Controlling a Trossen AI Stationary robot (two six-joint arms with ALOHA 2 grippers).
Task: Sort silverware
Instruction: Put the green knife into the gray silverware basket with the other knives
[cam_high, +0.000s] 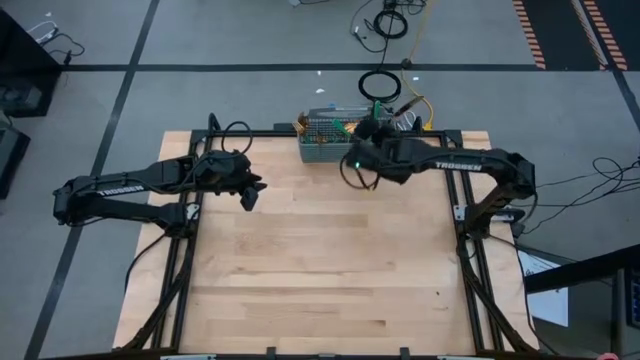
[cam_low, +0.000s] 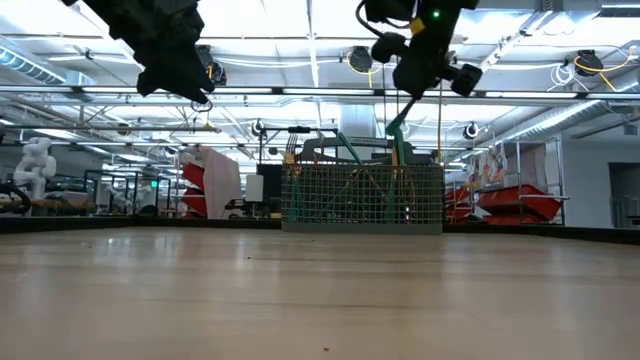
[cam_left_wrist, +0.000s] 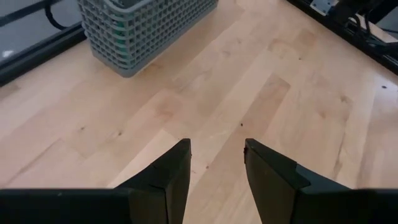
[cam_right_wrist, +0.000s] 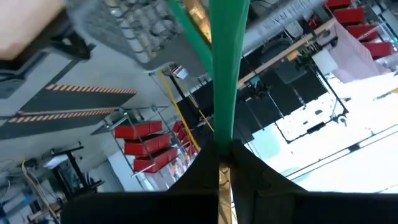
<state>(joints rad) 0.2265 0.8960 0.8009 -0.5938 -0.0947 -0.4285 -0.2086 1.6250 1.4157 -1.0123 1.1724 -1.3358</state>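
Right gripper (cam_right_wrist: 222, 163) pinching teal handle (cam_right_wrist: 227, 68), upright above mesh caddy (cam_low: 362, 198)

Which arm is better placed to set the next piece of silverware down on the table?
The right: its tool is shut on a teal-handled utensil above the mesh caddy. The left tool hangs open and empty over bare table.

My right gripper (cam_right_wrist: 224, 163) is clamped on a slim teal-green utensil handle (cam_right_wrist: 227, 68) running straight out ahead; the grey wire-mesh caddy (cam_right_wrist: 127, 25) lies blurred beyond it.
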